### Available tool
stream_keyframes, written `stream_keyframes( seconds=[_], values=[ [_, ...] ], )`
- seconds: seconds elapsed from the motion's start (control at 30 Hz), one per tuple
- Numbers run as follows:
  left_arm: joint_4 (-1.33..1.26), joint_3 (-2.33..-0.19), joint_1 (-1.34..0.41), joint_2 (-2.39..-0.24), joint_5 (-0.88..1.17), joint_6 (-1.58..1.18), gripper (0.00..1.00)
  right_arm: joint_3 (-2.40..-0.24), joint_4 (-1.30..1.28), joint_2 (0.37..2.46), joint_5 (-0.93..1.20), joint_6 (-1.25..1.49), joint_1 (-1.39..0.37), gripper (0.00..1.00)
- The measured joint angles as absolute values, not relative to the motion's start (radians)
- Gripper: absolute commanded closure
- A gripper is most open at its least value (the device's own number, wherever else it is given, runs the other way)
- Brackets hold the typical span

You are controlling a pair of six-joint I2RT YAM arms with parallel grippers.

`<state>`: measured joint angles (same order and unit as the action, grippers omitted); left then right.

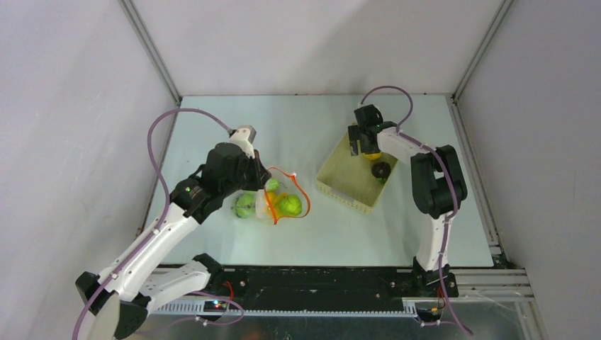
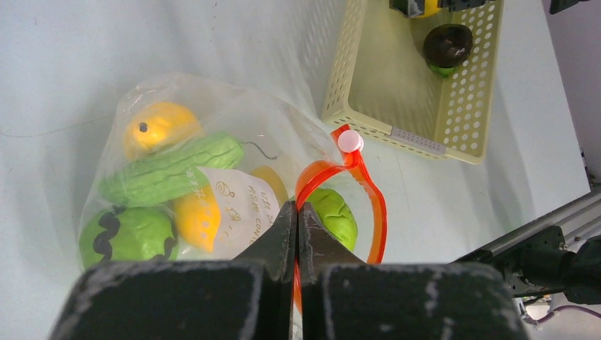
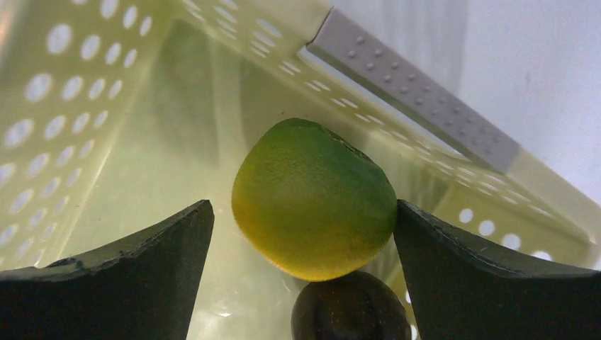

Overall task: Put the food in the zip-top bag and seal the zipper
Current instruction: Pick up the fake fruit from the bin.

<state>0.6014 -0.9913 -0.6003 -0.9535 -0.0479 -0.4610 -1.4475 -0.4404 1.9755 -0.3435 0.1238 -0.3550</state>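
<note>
Top external view: the clear floppy plastic zip-top bag (image 1: pixel 264 207) lies left of centre on the pale table (image 1: pixel 283 120), long axis running left to right, mouth toward the pale yellow lattice basket (image 1: pixel 345 196) close by; bare surface lies open beyond it. Its thin red-orange zipper strip (image 2: pixel 379 219) bows in an open loop, and the left gripper (image 2: pixel 298 212) is pinched tight on that strip. The right gripper (image 3: pixel 303 205) stands wide inside the basket, straddling a green-yellow toy fruit (image 3: pixel 312 191) without clear contact; a dark purple toy (image 3: pixel 351 308) sits just beside it.
</note>
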Motion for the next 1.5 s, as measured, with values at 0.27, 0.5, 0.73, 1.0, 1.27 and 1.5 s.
stream_keyframes(
  seconds=[0.27,0.5,0.73,1.0,1.27,1.5],
  values=[
    [0.603,-0.991,-0.600,-0.958,-0.049,-0.461,1.00,-1.477,-0.474,2.040,-0.333,0.145,-0.343,0.30],
    [0.603,-0.991,-0.600,-0.954,-0.049,-0.461,1.00,-1.473,-0.473,2.001,-0.317,0.168,-0.341,0.46],
    [0.603,-0.991,-0.600,-0.948,-0.049,-0.461,1.00,-1.431,-0.473,1.812,-0.270,0.183,-0.350,0.56],
    [0.603,-0.991,-0.600,-0.948,-0.047,-0.461,1.00,-1.266,-0.435,1.499,-0.163,0.186,-0.416,0.57],
    [0.603,-0.991,-0.600,-0.948,-0.039,-0.461,1.00,-1.092,-0.344,1.230,0.117,0.185,-0.529,0.57],
    [0.603,-0.991,-0.600,-0.948,-0.023,-0.461,1.00,-1.042,-0.234,1.181,0.322,0.181,-0.756,0.57]
  ],
)
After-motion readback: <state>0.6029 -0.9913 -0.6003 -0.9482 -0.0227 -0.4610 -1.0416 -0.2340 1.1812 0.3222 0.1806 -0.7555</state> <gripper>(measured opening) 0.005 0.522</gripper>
